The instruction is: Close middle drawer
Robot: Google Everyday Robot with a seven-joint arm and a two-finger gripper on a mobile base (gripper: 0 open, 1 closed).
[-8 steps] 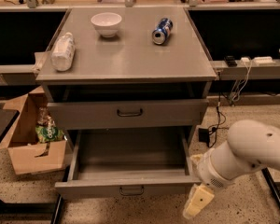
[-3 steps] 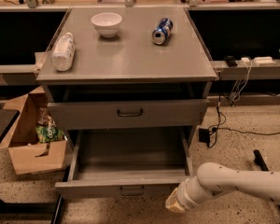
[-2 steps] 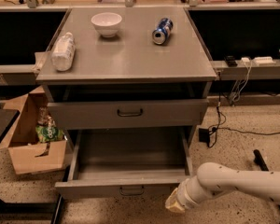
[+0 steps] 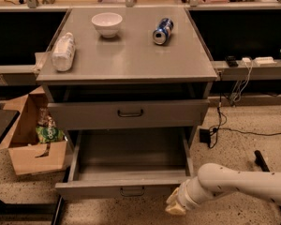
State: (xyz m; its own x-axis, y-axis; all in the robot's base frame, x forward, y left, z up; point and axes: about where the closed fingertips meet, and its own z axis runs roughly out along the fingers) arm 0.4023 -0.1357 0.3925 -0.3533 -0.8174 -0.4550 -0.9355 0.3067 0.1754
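The middle drawer is pulled far out at the bottom of the grey cabinet. Its deep tray is empty, and a small dark bar handle sits at the centre of its front panel. My gripper, cream-coloured on a white arm, is low near the floor at the right end of that front panel, close to or touching it. The drawer above stands slightly out, with a dark gap over it. Any drawer below is out of view.
On the cabinet top lie a white bowl, a blue can on its side and a white bottle. An open cardboard box stands to the left. Cables run across the floor at the right.
The arm has come down and moved left, from right of the drawer to the right end of its front panel. It has hardly moved over the last second. The drawer is still out.
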